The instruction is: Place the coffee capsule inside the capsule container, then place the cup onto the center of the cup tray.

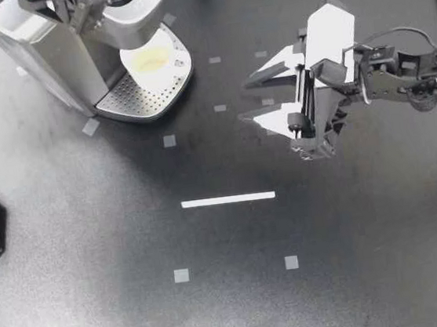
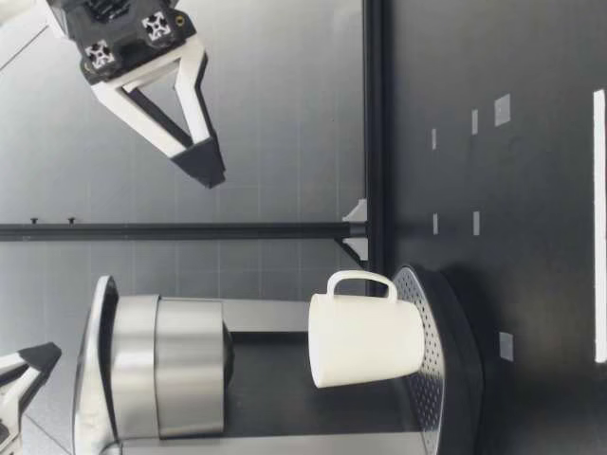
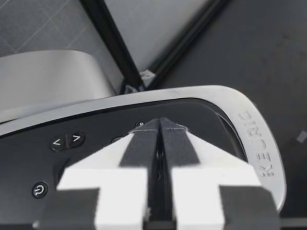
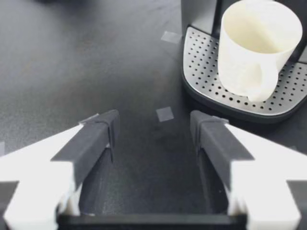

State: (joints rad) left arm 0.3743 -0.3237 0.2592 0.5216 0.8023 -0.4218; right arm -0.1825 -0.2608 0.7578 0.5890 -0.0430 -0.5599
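One white cup (image 1: 151,60) with one handle stands upright on the perforated metal cup tray (image 1: 136,102) of the single coffee machine (image 1: 40,50), at the worktop's (image 1: 234,304) far left corner; my left gripper (image 1: 79,12), fingers pressed together, hangs over the machine's top; my right gripper (image 1: 247,101), spread wide and empty, hovers toward the worktop's right edge.

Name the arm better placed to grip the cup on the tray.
Right. My right claw is open and aimed at the cup on the cup tray, with only table between. My left claw is shut over the coffee machine, whose head overhangs the cup.
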